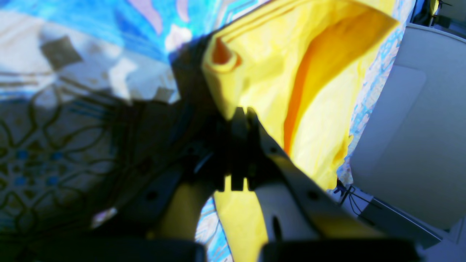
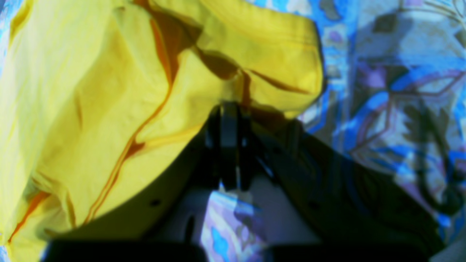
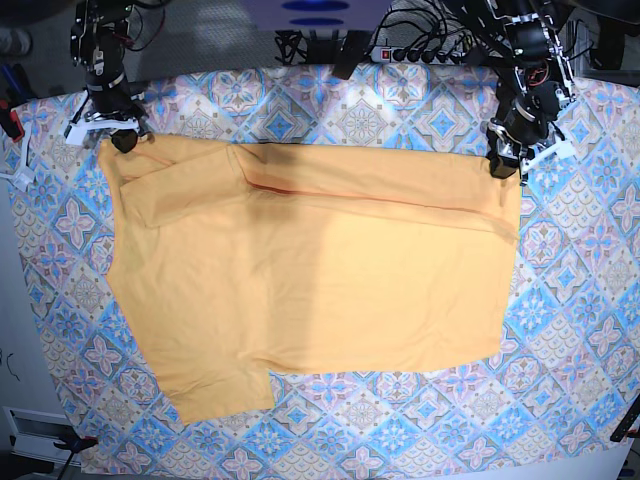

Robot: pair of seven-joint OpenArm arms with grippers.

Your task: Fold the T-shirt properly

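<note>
The yellow-orange T-shirt lies spread across the patterned cloth in the base view, and a band along its far edge is folded over. My left gripper sits at the shirt's far right corner. In the left wrist view its jaws are shut on a pinch of the yellow fabric. My right gripper is at the far left corner by the sleeve. Its jaws are pressed together on the edge of the shirt.
A blue-and-pink tile-patterned cloth covers the table under the shirt. A dark grey surface lies beyond the far edge. A pale grey surface shows past the cloth's edge in the left wrist view.
</note>
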